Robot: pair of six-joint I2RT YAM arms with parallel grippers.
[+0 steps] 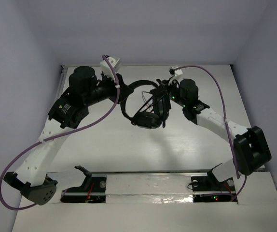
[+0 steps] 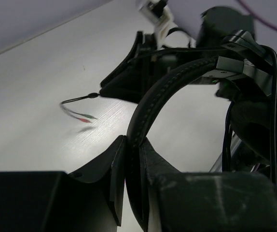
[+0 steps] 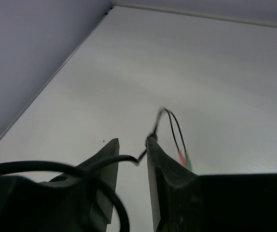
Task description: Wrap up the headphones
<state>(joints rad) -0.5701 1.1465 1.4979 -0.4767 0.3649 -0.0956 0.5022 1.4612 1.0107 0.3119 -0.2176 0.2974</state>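
White counter (image 1: 143, 150), pale lilac walls. Mid-counter, headphones (image 1: 145, 104) held up between both arms. Left tool (image 2: 131, 159) nearly closed, pinching the headband (image 2: 162, 92). Right tool (image 3: 132, 162) part open, the thin cable (image 3: 129, 158) loose between its fingers; plug end (image 3: 179, 145) dangles free beyond. A few cable strands cross the earcup (image 1: 147, 120). Judgement: wrapping under way, loose tail left to wind.

No legible text, brand, number or sign appears in any of the three views. Faint white markings on the left arm's dark housing (image 1: 67, 107), at middle left of the overhead view, are too small to read.
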